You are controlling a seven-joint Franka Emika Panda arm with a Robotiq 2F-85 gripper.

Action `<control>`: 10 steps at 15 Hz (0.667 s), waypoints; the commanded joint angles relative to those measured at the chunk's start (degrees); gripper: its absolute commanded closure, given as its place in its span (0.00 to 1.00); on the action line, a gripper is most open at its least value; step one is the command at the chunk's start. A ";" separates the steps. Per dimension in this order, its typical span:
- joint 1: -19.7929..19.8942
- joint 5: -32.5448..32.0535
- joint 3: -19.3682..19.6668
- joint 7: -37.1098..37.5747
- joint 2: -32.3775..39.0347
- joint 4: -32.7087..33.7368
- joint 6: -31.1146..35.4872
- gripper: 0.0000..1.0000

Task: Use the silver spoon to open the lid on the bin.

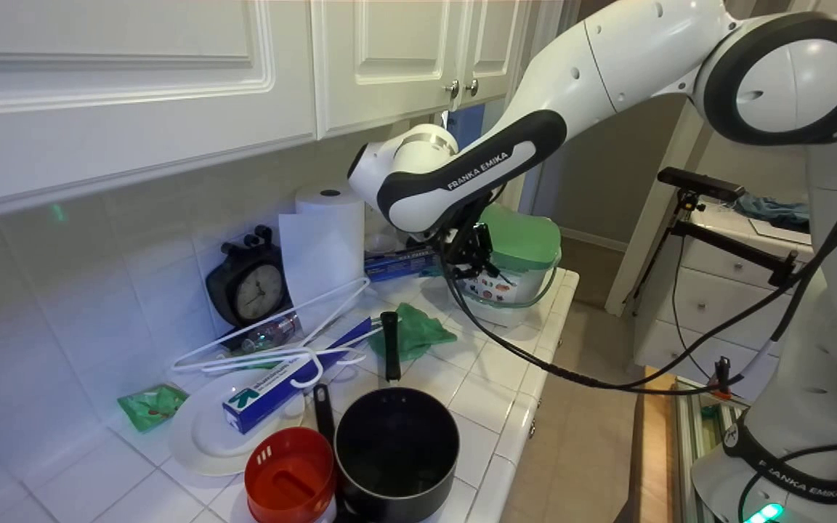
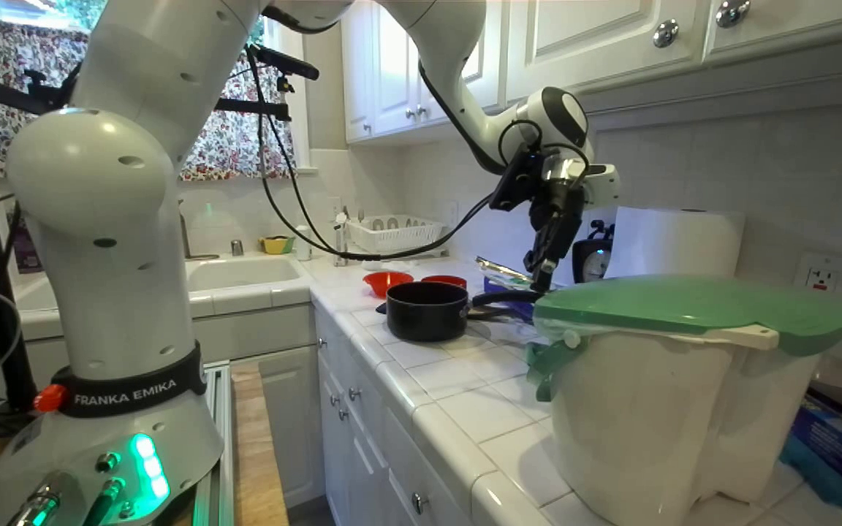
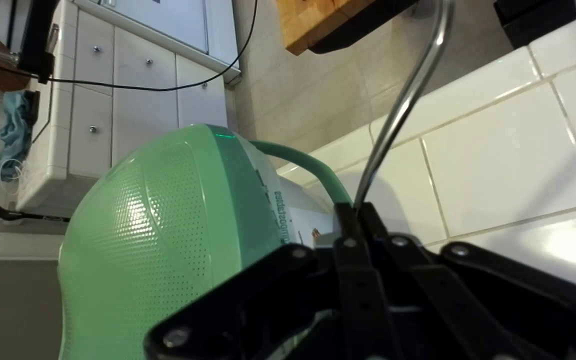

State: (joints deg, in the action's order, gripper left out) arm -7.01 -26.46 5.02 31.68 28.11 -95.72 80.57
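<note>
The bin [image 2: 633, 416] is a whitish tub at the end of the tiled counter. Its green lid [image 2: 691, 303] lies across the top, and in an exterior view the lid [image 1: 520, 236] also appears down on the tub. The gripper [image 3: 355, 207] points down beside the bin's printed side, fingertips closed together on one end of the silver spoon [image 3: 402, 107]. From there the bent metal stem runs up and out of the wrist view, so the far end is cut off. In an exterior view the gripper [image 2: 540, 281] hangs by the lid's edge; whether anything touches the lid I cannot tell.
A green carrying handle [image 3: 313, 162] curves off the bin near the fingertips. On the counter stand a black pot [image 1: 397, 443], a red bowl [image 1: 289, 472], white hangers [image 1: 273, 356], a foil box [image 1: 273, 396] and a paper towel roll [image 1: 328, 247]. Cabinets [image 1: 389, 51] overhang the counter.
</note>
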 commanded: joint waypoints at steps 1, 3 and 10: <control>-0.27 -2.14 -0.08 -3.31 1.52 2.21 -3.87 0.96; -0.33 -2.64 -0.11 -4.30 1.64 2.28 -5.12 0.96; -0.29 -4.84 -0.32 -5.82 1.81 2.16 -6.05 0.96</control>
State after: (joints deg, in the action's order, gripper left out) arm -7.13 -29.13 4.97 27.55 28.52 -95.66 76.40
